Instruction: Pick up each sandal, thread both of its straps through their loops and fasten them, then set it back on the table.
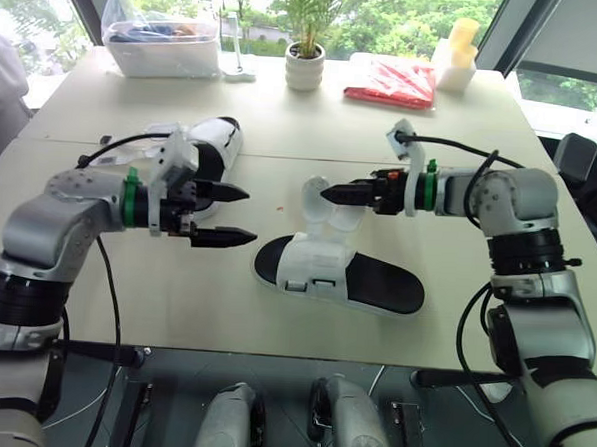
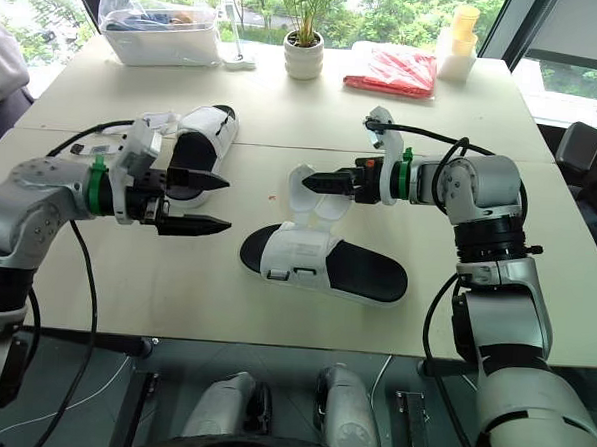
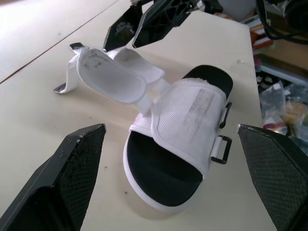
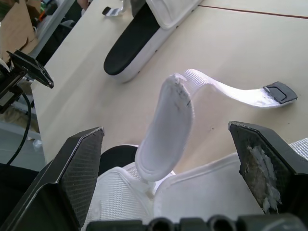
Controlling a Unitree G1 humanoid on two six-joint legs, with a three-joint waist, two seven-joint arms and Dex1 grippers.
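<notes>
A: Where's the near sandal (image 1: 338,272)?
B: Flat on the table (image 1: 174,297), front ctr, btwn the two arms. Black footbed, white upper at its L end.
A: Straps done?
B: No. Two wide white straps stand up off the upper, curled over. A thinner strap (image 4: 250,94) w/ a dark tip lies out on the tabletop behind them. Two black loops (image 3: 220,144) sit on the side of the upper, both empty (as far as the L wrist view lets me see).
A: R gripper?
B: The R gripper (image 1: 329,194) is held level above the table, pointing toward the L side, tips right at the upright straps. Jaws are spread. In its own wrist view one strap rises in the gap and looks clear of both fingers, so it's holding nothing.
A: And the L gripper?
B: The L gripper (image 1: 251,215) hovers just L of the near sandal, pointing at it, near but not touching. Its fingers (image 1: 223,237) are wide apart, empty.
A: 2nd one?
B: The other sandal (image 2: 205,139) lies further back on the L side, partly hidden behind the L wrist, apart from the first.
A: Anything else on the table?
B: Along the far edge: a clear bin (image 1: 163,44) at L, a potted plant (image 1: 306,64) mid, a red packet (image 1: 391,83) toward the R.
</notes>
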